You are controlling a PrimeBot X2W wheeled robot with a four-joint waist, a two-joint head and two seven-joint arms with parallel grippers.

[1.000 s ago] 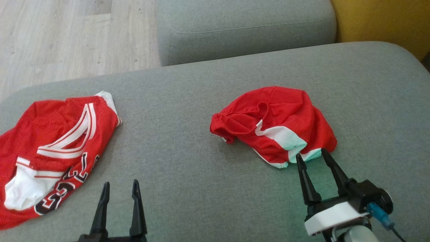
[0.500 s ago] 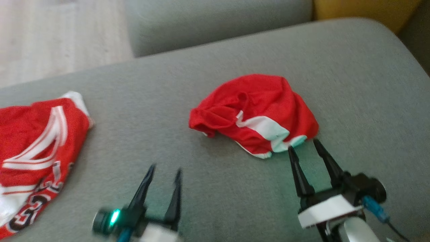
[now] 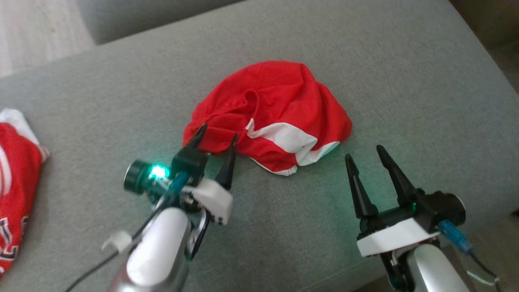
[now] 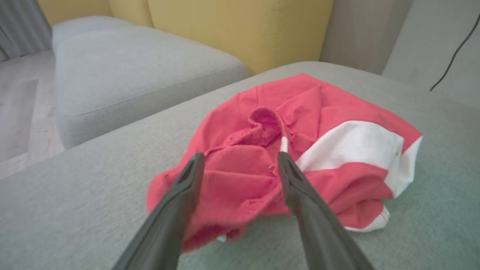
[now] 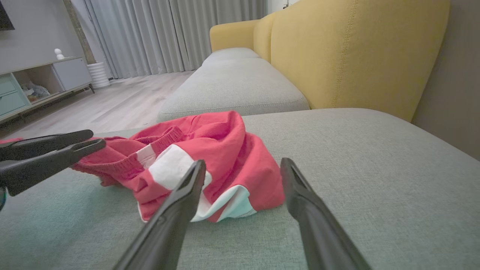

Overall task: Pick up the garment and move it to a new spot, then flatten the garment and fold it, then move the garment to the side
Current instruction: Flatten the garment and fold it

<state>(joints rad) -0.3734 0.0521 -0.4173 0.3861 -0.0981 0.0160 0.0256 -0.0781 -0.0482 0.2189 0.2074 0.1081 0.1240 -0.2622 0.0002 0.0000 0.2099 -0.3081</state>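
Living room, yellow sofa [image 5: 356, 56], curtains [image 5: 168, 33], sideboard [image 5: 37, 82]

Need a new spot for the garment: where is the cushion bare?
The cushion is bare right of and beyond the red garment, and between it and the jersey at the left. It is crowded along the garment's near edge, where the open left pincer and open right pincer stand.

A crumpled red-and-white garment [image 5: 210, 138] lies on the grey cushion [image 5: 356, 168], with a yellow backrest [image 5: 356, 56] behind. The right gripper [image 5: 243, 163] is spread just short of its near hem. The left gripper [image 5: 96, 138] is at its left edge.
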